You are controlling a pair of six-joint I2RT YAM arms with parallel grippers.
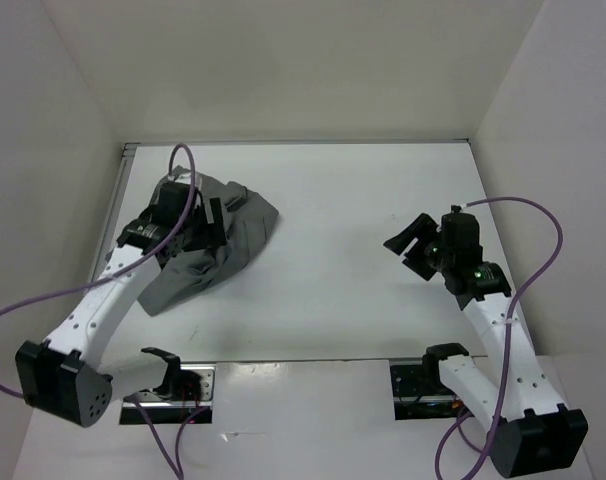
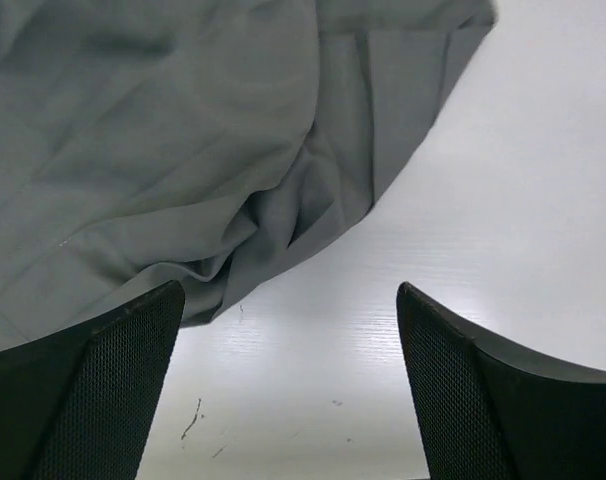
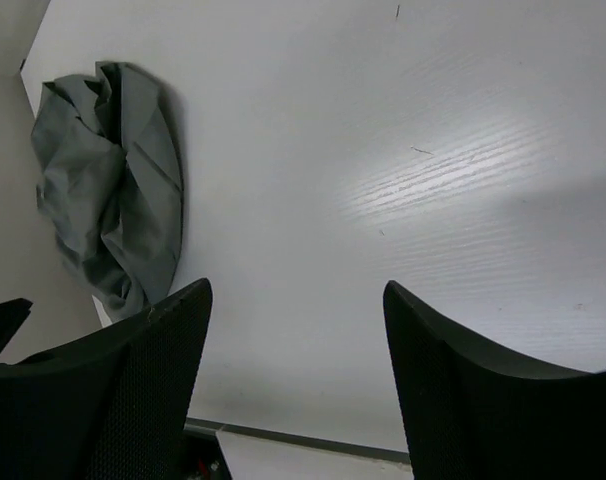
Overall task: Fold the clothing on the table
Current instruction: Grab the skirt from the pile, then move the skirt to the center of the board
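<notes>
Left gripper [image 2: 288,292] spread over one crumpled grey clothing [image 1: 248,225], right gripper [image 3: 296,288] spread, empty, one white table [image 1: 343,280]

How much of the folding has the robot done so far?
Nothing looks folded yet: the clothing lies in a crumpled heap on the left of the table. In hand: the left hand is open right over the heap's edge, gripping nothing, while the right hand is open over bare table, well away. Left to do: all the folding.
</notes>
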